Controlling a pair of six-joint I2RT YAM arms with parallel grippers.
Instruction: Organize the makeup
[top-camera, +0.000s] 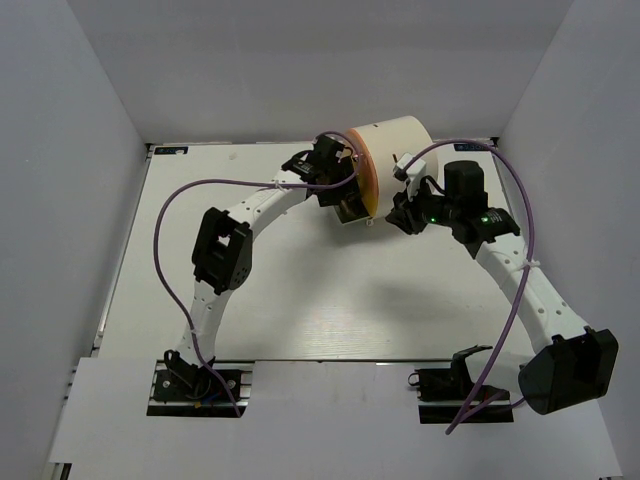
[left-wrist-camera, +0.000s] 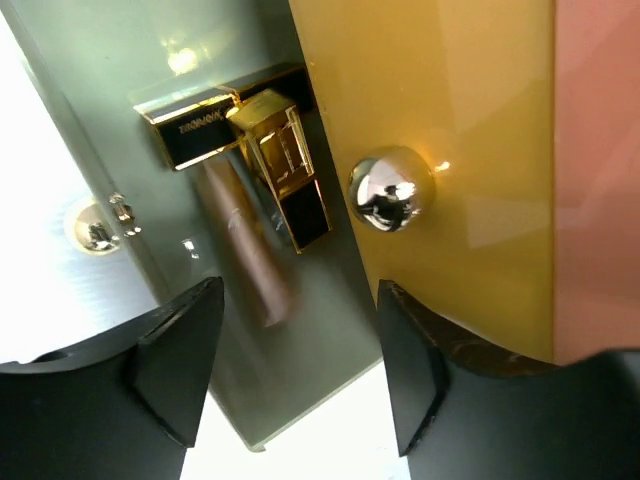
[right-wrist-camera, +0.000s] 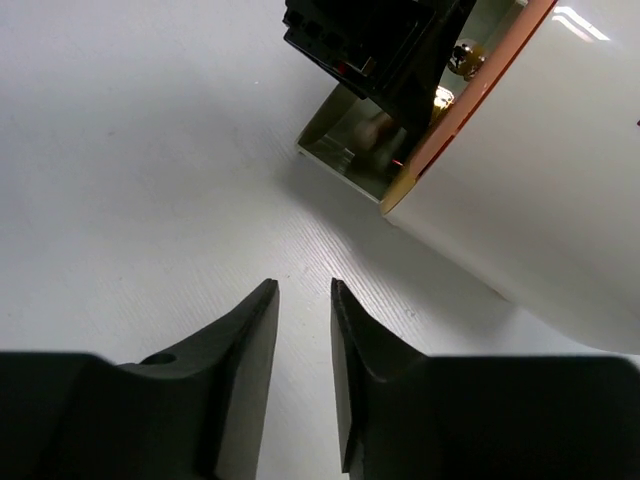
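Observation:
The cream cylinder lies at the back of the table with a grey drawer pulled out of its orange front. In the drawer lie the makeup tubes: a black and gold lipstick, a gold one and a blurred pink one. My left gripper hangs open just above the drawer, nothing between its fingers. My right gripper hovers over bare table to the right of the drawer, its jaws a narrow gap apart and empty.
A shiny round knob sticks out of the orange front beside the drawer, and a smaller knob sits at the drawer's left end. The cylinder's cream body lies close to the right gripper. Grey walls enclose the white table.

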